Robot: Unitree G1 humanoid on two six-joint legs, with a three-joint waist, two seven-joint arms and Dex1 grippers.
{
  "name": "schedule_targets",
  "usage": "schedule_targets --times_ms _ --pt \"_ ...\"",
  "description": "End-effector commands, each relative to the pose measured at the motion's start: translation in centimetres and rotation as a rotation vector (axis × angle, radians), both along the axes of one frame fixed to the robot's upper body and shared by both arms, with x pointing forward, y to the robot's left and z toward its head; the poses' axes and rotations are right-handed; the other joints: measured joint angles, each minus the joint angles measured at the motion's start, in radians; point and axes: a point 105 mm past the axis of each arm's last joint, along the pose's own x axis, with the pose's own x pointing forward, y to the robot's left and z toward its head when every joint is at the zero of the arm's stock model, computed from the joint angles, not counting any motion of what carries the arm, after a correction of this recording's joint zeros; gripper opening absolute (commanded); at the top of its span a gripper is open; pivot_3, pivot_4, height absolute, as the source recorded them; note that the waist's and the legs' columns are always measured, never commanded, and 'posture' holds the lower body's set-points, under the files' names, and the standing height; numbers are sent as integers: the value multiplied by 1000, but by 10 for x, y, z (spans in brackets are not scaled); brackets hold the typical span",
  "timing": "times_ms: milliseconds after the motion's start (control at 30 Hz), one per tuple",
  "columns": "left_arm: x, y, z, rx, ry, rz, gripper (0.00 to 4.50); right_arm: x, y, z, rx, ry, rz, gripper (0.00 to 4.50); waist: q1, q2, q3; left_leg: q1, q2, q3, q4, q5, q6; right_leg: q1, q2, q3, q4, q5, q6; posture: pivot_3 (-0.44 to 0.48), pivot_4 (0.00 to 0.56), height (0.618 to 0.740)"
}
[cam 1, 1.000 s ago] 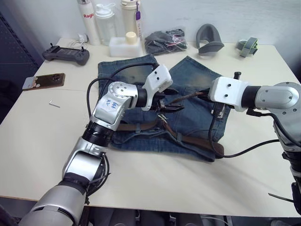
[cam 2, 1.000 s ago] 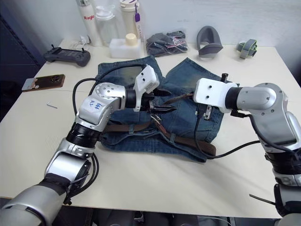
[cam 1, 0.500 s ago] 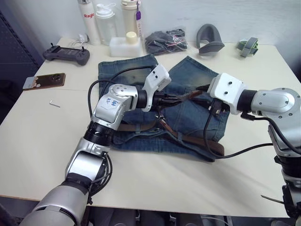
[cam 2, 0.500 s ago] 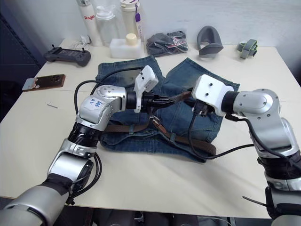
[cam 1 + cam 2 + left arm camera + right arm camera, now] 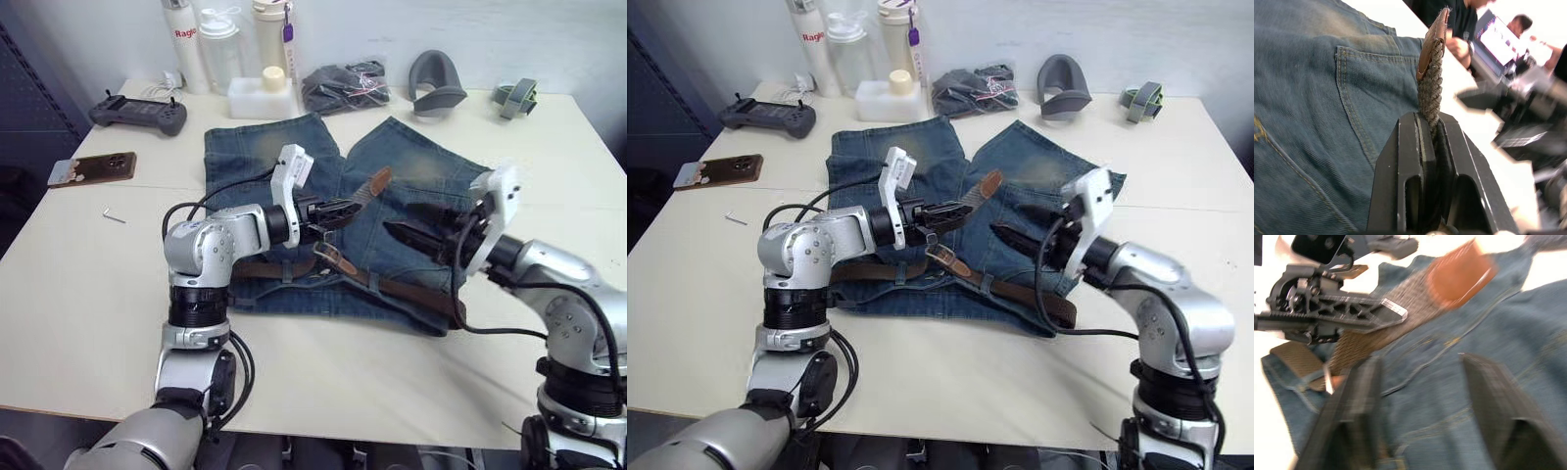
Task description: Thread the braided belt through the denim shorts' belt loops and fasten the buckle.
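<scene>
The left gripper (image 5: 338,209) pinches the braided belt (image 5: 364,188) near its tip, above the denim shorts (image 5: 407,166). The right gripper (image 5: 411,230), nearby, is spread wide and holds nothing. The belt looks soft and floppy, so grab near the stiff tip.

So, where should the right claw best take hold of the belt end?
Probably on the free tip of the belt beyond the left claw, coming from the robot's right. It sticks up clear of the shorts, and the right claw is open.
</scene>
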Motion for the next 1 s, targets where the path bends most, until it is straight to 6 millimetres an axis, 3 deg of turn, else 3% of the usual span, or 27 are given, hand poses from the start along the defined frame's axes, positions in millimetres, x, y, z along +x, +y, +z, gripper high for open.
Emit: schedule_targets --times_ms 33,100,267,367,433,500,633,767,867,1000 --pt "0 8 0 5 10 66 0 -4 19 2 40 25 80 977 1 0 0 0 0 0 0 0 0 0 0 0 0 0 0 0 150 649" --pt "1 9 -5 -1 41 97 0 -7 33 -3 44 51 138 57 0 0 0 0 0 0 0 0 0 0 0 0 0 0 0 0 150 649" --pt "0 13 -5 -75 99 144 0 -4 64 -20 35 115 221 57 0 0 0 0 0 0 0 0 0 0 0 0 0 0 0 0 150 649" --pt "-1 22 -10 -130 176 166 0 -9 80 -59 -117 215 262 57 -1 0 0 0 -1 0 0 0 0 0 0 0 0 0 0 0 150 649" --pt "-2 25 -13 -139 207 171 0 -9 81 -72 -188 235 256 57 -1 0 0 0 -1 0 0 0 0 0 0 0 0 0 0 0 150 649" --pt "-2 34 -14 -173 236 187 0 -12 76 -100 -331 270 252 57 -1 -1 -1 1 -1 0 0 0 0 0 0 0 0 0 0 0 150 649" --pt "-2 69 -23 -244 315 254 0 -16 66 -130 -471 314 242 57 -1 -3 -2 7 0 -1 -1 0 0 7 0 0 -1 0 0 0 150 649" --pt "-6 109 -56 -262 420 381 0 -17 63 -130 -495 298 251 57 -1 -7 -10 19 0 0 -7 -2 -2 16 0 0 -5 0 -1 0 150 649" --pt "-12 121 -77 -208 459 447 0 -15 63 -120 -488 255 251 57 0 -13 -13 19 0 -1 -8 -2 -3 15 0 0 -6 0 -1 0 150 649" --pt "-8 136 -85 -177 424 529 0 -13 61 -108 -474 222 242 57 -2 -13 -20 19 0 -2 -8 -4 -5 16 0 0 -7 0 -1 0 150 649"
